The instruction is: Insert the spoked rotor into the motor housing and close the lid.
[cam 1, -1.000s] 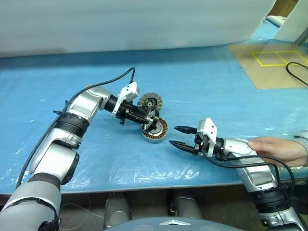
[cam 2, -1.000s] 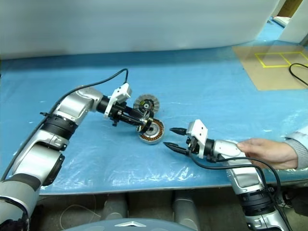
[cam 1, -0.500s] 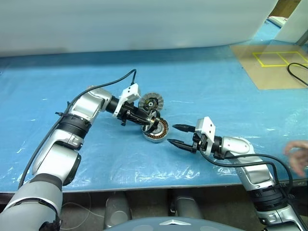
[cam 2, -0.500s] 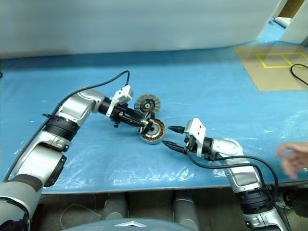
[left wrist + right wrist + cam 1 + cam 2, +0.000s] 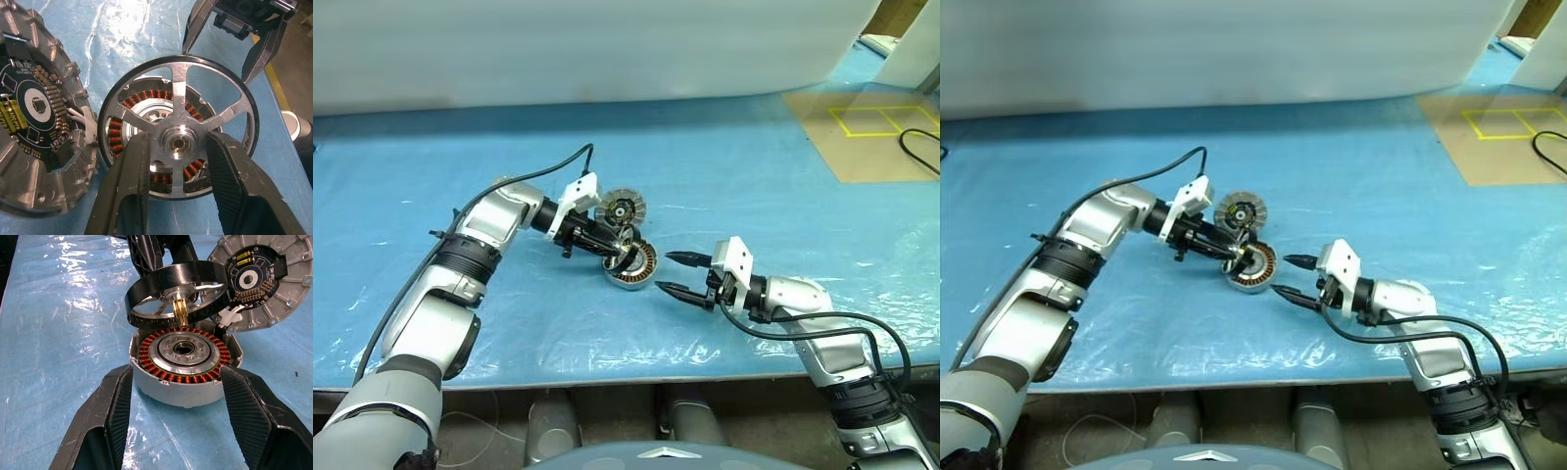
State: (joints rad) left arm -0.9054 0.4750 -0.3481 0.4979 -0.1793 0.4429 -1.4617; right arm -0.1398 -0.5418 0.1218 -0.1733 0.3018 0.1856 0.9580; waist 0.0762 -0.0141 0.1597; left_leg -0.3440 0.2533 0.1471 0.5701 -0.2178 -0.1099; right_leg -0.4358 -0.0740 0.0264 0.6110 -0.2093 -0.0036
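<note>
One spoked rotor (image 5: 177, 293), one motor housing (image 5: 185, 377) and one lid (image 5: 266, 284) sit together on the blue bench (image 5: 744, 176). The left gripper (image 5: 177, 147) pinches the rotor's hub, holding it tilted just above the housing. The right gripper (image 5: 677, 275) hangs beside the housing, jaws wide, seemingly touching nothing. The lid lies just behind.

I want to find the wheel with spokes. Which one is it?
Look at the middle of the blue table, where the left tool reaches. It holds the rotor by its hub, tilted just above the housing. The rotor has a dark ring and silver spokes; the housing shows copper coils, and the lid beside it has fins.
</note>
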